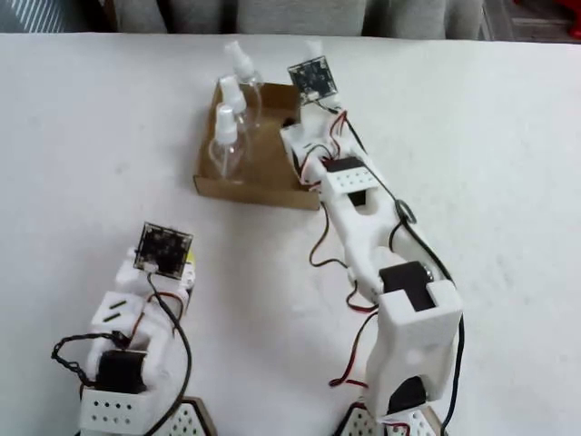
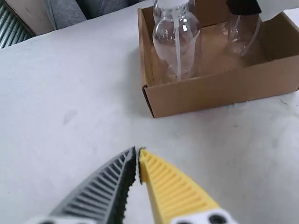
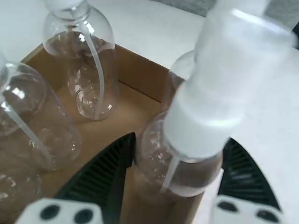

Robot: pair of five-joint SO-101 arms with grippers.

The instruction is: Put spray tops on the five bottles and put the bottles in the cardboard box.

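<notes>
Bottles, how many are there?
5 bottles. Three stand in a row in the box: near, middle, far. One is in the right gripper. Another is behind it.

Closed end effector (image 2: 138, 155) near cardboard box (image 2: 219, 91) holding bottles (image 2: 176, 35).

No writing can be read. Nothing legible is found on any clear plastic spray bottle (image 1: 227, 150) or the brown cardboard box (image 1: 254, 193).
</notes>
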